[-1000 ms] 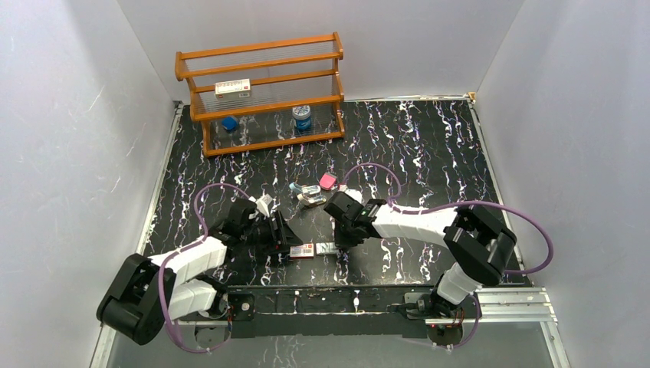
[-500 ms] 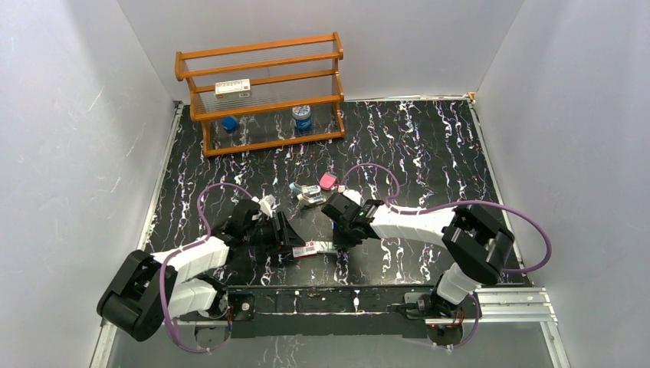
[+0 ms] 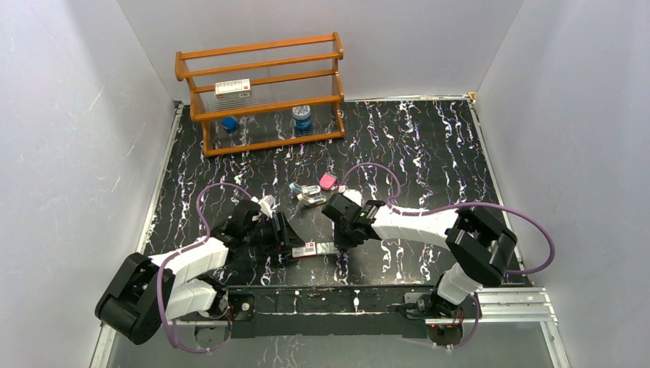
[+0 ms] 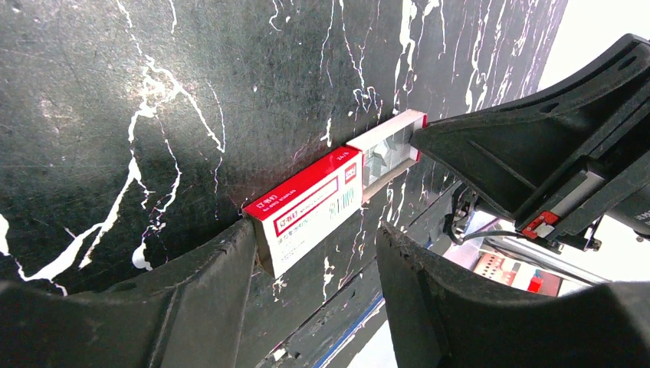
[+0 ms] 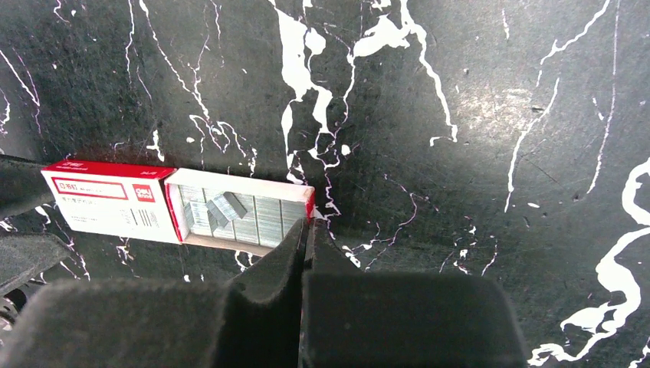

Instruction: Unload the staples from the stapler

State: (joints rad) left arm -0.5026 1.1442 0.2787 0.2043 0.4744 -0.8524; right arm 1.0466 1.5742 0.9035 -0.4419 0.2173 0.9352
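**Stapler sits alone while both arms are at the little box**

The black counter (image 3: 429, 153) has white squiggly lines all over it. A brown wooden shelf (image 3: 260, 92) stands at the far left.

Two arms reach in from the near edge, and they meet in the near middle of the counter.

The left fingers (image 3: 287, 238) are about half open. The red and white box (image 4: 306, 211) lies flat on the counter between them. One finger touches the left end of the box and the other is just beside it. I cannot tell if they are squeezing it.

The right fingers (image 5: 306, 245) are closed tight with nothing between them. Their tip touches the right end of the white tray (image 5: 241, 211). The tray sticks out of the right side of the box.

The stapler (image 3: 310, 193) is light blue. It lies on the counter near the middle, farther back than both sets of fingers, and nothing touches it. A pink block (image 3: 328, 181) sits just to its right.

Rows of silver staples (image 5: 268, 218) fill the tray, and a few loose ones lie crooked on top.
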